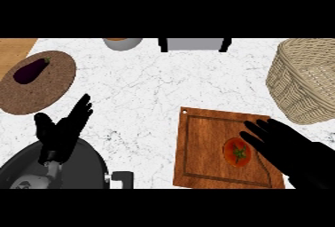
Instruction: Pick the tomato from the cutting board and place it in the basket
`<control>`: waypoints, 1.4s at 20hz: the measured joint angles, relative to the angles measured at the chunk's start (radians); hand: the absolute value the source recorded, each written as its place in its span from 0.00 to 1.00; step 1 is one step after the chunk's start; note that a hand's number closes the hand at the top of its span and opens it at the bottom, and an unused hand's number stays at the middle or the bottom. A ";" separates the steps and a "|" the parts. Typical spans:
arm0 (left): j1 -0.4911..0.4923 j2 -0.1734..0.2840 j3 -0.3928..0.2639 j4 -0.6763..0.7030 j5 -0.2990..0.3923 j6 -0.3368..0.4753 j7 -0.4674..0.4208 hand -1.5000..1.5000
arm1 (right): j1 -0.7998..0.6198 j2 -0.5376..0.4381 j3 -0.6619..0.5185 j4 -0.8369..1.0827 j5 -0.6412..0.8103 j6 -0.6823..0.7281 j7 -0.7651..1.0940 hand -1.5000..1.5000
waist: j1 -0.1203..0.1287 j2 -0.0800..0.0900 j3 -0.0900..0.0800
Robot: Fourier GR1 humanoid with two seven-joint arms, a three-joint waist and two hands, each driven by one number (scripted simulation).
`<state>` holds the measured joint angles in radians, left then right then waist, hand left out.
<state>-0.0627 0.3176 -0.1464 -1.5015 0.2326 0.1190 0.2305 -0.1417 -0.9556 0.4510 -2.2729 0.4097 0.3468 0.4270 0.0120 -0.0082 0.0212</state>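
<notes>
At the far left an eggplant (31, 71) lies on a round brown mat (46, 91), well away from my work. Below it my left hand (60, 128) rests, fingers straight and pointing up, above a dark pan (82, 166) at the lower edge. A white cup (122, 43) and a grey appliance (194, 44) sit along the back of the counter (141, 88), with bare marble in between.

Right of centre is the wooden cutting board (206, 148), and the tomato (237, 152) sits on its right half, stem side up. My right hand (288, 144) is just beside it, coming in from the right, fingers (256, 133) spread wide and holding nothing; the tips reach past the fruit's upper right side, and I cannot tell whether they touch it.

I judge the tomato light, smooth and round, likely to roll or slip, with a soft skin that bruises if pinched hard. I would cup it around its widest part, thumb on one side and fingers opposite.

The wicker basket (302, 82) stands at the far right, close behind the board's right corner. The way there looks open, though its tall rim calls for a lift before crossing.
</notes>
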 measured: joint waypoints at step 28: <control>0.025 -0.004 0.015 -0.030 -0.029 0.004 0.019 0.50 | -0.017 0.214 0.203 0.354 0.334 -0.112 -0.104 0.00 | -0.001 -0.003 0.002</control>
<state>-0.0374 0.3132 -0.1310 -1.5314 0.2032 0.1230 0.2498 -0.1589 -0.7417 0.6543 -1.9185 0.7433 0.2349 0.3233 0.0111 -0.0114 0.0227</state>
